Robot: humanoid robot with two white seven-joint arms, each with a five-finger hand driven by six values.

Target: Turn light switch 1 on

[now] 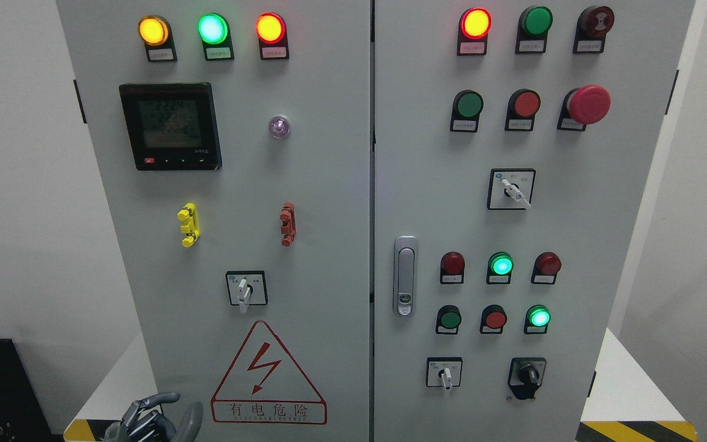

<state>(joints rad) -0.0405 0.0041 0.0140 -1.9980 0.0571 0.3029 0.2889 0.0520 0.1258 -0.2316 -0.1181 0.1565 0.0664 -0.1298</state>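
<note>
Metal left robot hand (151,420), fingers loosely spread, empty, below smooth grey cabinet (329,215)

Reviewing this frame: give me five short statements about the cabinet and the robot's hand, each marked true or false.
1. The left hand is pressing a button. False: it sits low, at the bottom edge, touching no control.
2. Three lamps at the left door's top are lit. True.
3. The red mushroom button is on the left door. False: right door.
4. A warning triangle is on the left door. True.
5. The door handle is on the right door. True.
</note>
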